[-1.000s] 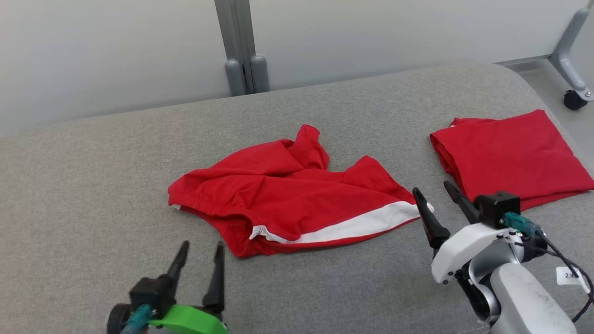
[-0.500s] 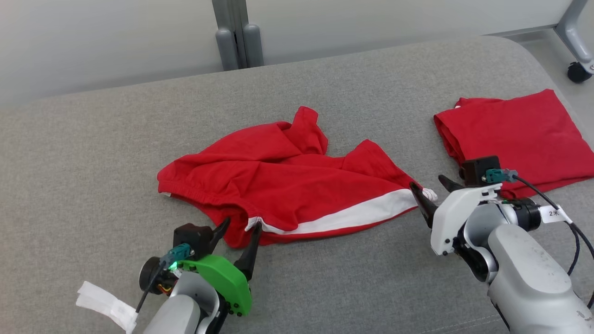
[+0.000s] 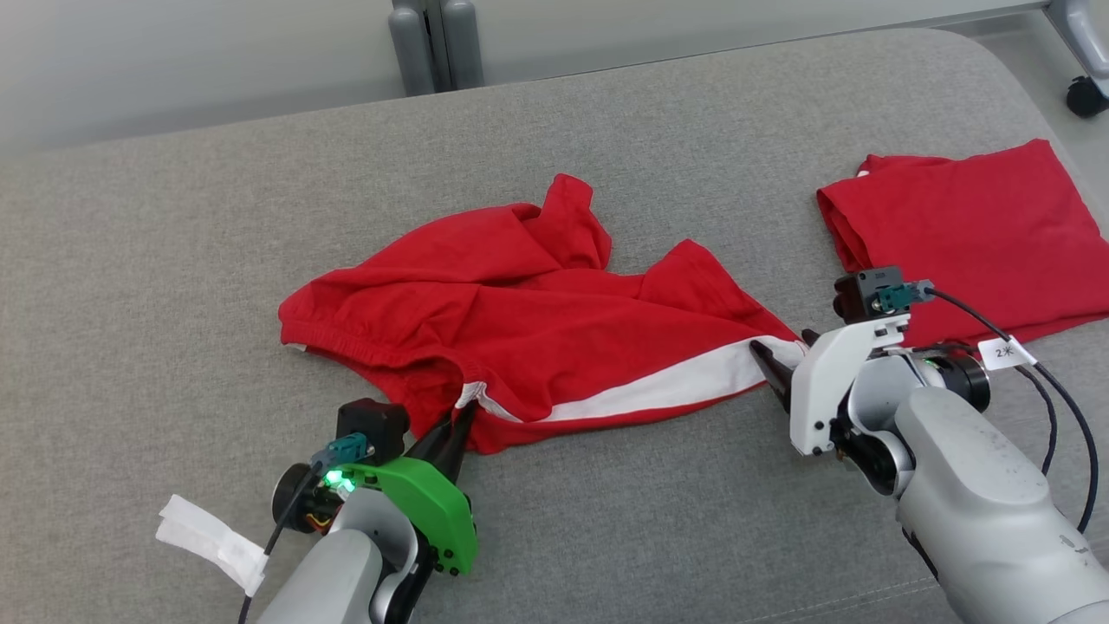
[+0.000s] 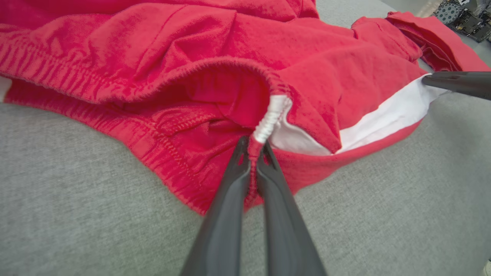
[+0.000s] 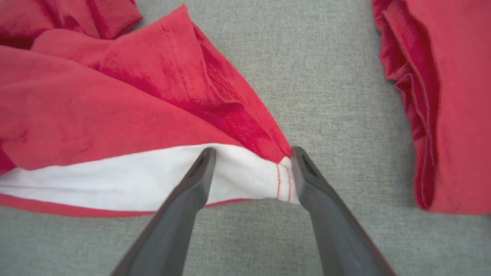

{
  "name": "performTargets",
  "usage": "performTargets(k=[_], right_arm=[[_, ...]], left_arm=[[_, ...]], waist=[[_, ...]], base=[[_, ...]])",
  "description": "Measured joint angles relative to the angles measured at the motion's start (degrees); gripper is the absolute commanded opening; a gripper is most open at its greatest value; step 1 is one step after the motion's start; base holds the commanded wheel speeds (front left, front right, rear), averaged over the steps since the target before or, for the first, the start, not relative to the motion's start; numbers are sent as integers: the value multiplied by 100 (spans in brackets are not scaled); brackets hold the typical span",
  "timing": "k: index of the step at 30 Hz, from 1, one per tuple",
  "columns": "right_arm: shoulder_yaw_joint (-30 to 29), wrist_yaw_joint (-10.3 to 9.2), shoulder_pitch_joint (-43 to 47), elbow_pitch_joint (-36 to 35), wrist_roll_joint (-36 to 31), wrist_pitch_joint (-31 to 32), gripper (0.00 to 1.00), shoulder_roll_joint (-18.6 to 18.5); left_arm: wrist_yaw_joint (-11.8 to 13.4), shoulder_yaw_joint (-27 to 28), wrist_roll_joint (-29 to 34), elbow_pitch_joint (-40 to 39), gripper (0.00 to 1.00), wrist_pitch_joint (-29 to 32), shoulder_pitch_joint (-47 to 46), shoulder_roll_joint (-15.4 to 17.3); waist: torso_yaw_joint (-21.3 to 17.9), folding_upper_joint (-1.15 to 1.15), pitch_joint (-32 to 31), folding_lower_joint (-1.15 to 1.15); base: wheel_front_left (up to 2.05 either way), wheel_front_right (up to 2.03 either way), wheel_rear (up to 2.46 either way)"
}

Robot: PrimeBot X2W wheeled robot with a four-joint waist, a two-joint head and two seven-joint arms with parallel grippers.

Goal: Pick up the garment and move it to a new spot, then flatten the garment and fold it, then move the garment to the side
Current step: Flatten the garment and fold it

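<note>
A crumpled pair of red shorts with a white side stripe, the garment, lies in the middle of the grey cushion. My left gripper is shut on its waistband, pinching the hem where the white stripe ends. My right gripper stands open at the garment's right end, its fingers astride the white hem corner, one finger resting on the white cloth.
A second red garment, folded, lies at the right of the grey padded surface. Grey frame posts stand behind the far edge, and a caster wheel is on the floor at far right.
Both arms have come forward to the garment while the camera tilted down. My left gripper has gone from open to shut on the waistband; the right gripper's fingers now straddle the white hem.
</note>
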Motion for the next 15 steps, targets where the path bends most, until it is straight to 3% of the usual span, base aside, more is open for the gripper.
performTargets(k=[15], right_arm=[[-392, -1, 36, -80, 172, 461, 100, 119]], left_arm=[[0, -140, -167, 125, 0, -257, -137, 144]], waist=[[58, 0, 84, 0]], base=[[0, 0, 0]])
